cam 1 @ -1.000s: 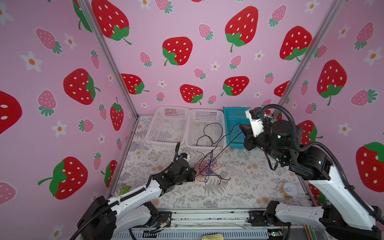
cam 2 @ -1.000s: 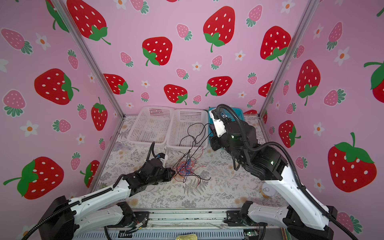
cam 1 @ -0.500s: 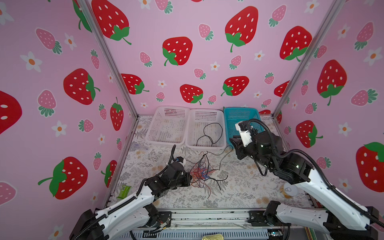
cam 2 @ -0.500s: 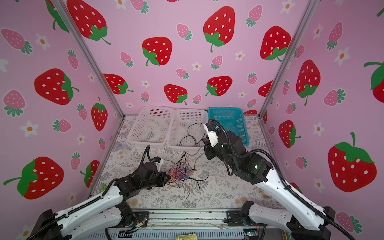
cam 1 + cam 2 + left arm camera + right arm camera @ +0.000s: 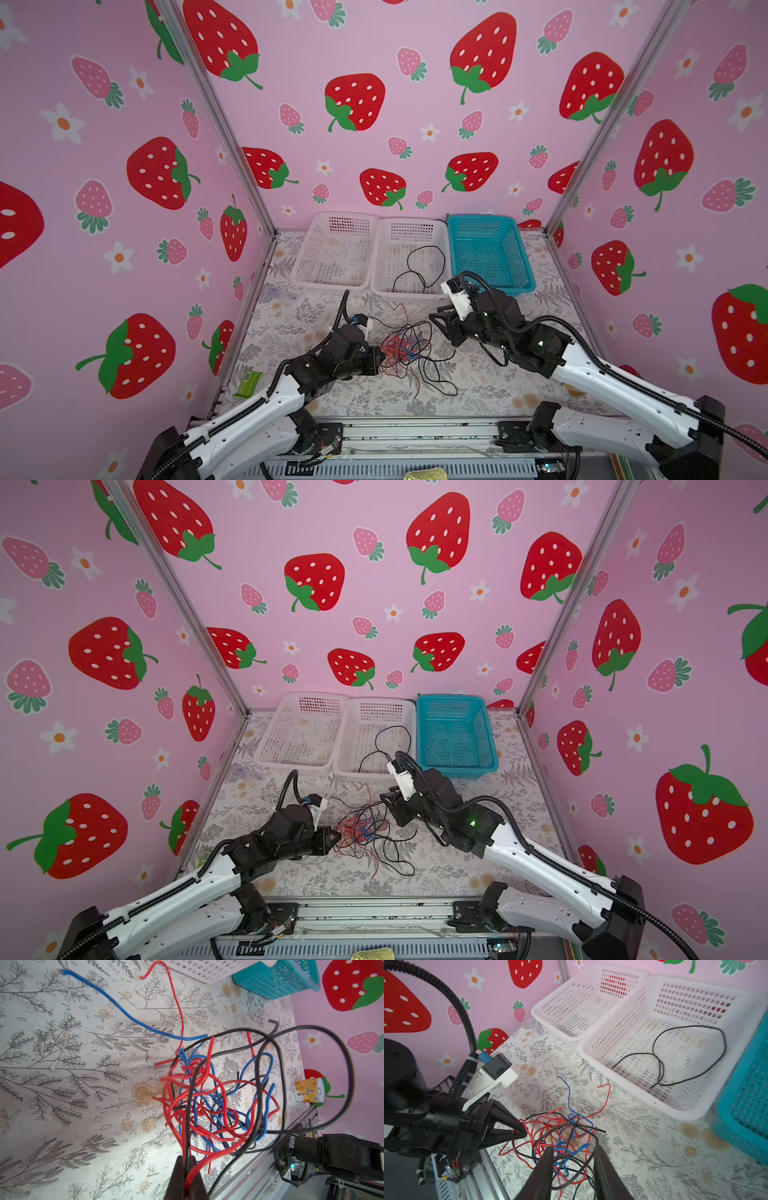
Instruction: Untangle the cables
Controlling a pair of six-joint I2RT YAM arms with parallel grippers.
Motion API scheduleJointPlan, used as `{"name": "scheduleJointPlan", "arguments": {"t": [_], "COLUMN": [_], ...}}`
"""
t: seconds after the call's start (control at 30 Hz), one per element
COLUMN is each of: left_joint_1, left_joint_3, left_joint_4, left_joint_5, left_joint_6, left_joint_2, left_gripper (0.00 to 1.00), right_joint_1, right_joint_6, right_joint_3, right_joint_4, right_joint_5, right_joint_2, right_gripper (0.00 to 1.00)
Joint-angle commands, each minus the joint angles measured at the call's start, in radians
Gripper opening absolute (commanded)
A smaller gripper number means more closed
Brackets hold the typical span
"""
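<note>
The left tool [image 5: 186,1160] clamped the tangled thin red, blue and black cables [image 5: 207,1103], apparently as an anchor. The right tool [image 5: 574,1147] hovered over them, parted and empty.

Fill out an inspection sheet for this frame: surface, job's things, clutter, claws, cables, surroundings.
Surface: table with floral cover, no spills seen.
Job's things: cable tangle of red, blue and black wires at centre; one black cable lies alone in the middle white basket; left white basket and blue basket hold no wires.
Clutter: green packet at the left edge; yellow-labelled can by the front rail.
Claws: left claw shut on red and black strands of the tangle; right claw open over the tangle, gripping nothing.
Cables: ribbed hose on each wrist, clear of the wires.
Surroundings: strawberry-print walls on three sides.
</note>
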Motion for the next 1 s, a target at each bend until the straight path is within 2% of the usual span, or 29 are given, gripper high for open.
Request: {"name": "scheduleJointPlan", "arguments": {"t": [0.0, 0.4, 0.57, 0.73, 0.83, 0.97], "left_joint_1": [0.005, 0.004, 0.004, 0.005, 0.004, 0.004], "left_joint_3": [0.052, 0.065, 0.064, 0.065, 0.065, 0.070], "left_joint_4": [-0.010, -0.037, -0.044, -0.053, -0.049, -0.046], "left_joint_5": [-0.007, -0.058, -0.065, -0.076, -0.075, -0.070], "left_joint_6": [0.002, 0.017, 0.022, 0.027, 0.028, 0.030], "left_joint_2": [-0.014, -0.019, -0.018, -0.021, -0.016, -0.009], "left_gripper": [0.00, 0.00, 0.00, 0.00, 0.00, 0.00], "right_joint_1": [0.023, 0.032, 0.032, 0.032, 0.031, 0.031], "right_joint_6": [0.080, 0.189, 0.199, 0.206, 0.225, 0.257], "right_joint_3": [-0.042, -0.162, -0.180, -0.198, -0.224, -0.251], "right_joint_4": [0.114, 0.152, 0.135, 0.112, 0.150, 0.236], "right_joint_5": [-0.064, -0.002, 0.025, 0.069, 0.043, -0.036], "right_joint_2": [0.035, 0.081, 0.064, -0.014, -0.025, 0.034], "right_gripper": [0.35, 0.36, 0.43, 0.51, 0.51, 0.51]}}
